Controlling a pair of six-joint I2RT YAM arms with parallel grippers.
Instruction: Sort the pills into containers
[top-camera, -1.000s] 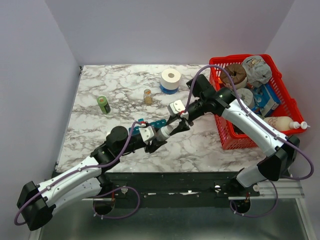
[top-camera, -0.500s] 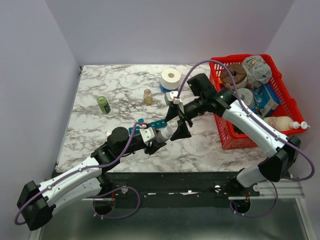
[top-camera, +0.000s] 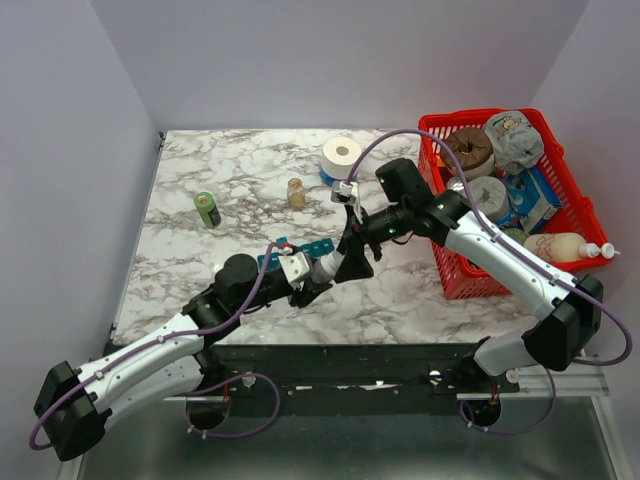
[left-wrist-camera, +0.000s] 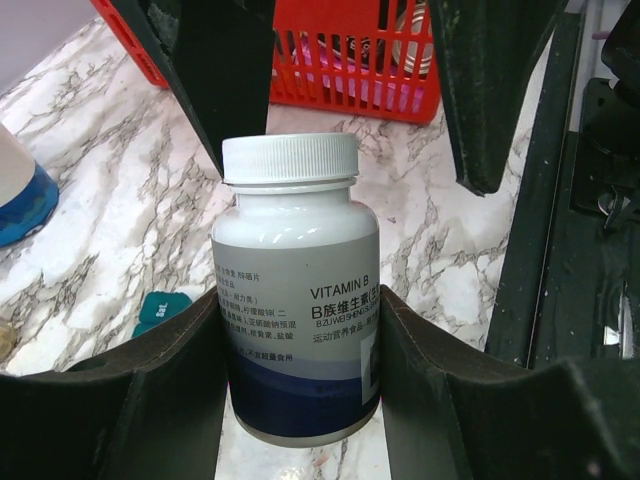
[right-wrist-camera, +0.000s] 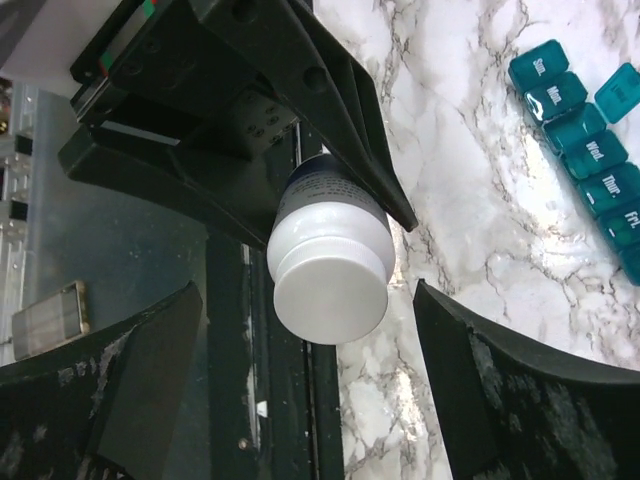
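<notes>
Right gripper (right-wrist-camera: 305, 300) has sprung open beside the cap (right-wrist-camera: 330, 285); left gripper (left-wrist-camera: 298, 335) grasps the bottle (left-wrist-camera: 295, 270).

Entry 1: long teal-blue plastic pill organizer strip (top-camera: 320, 245). From above I see only its ends; the left arm (top-camera: 295, 267) covers the middle. On my right wrist camera (right-wrist-camera: 590, 150) the frame edge cuts it off past "Fri".

Entry 2: white-capped white plastic vitamin bottle (left-wrist-camera: 297, 200). Lower sides are masked by the left gripper (left-wrist-camera: 300, 310) clamped on it. I cannot read the fine label print, and opaque walls hide the contents.

Entry 3: red mesh basket (left-wrist-camera: 340, 80), cropped by the top edge.
</notes>
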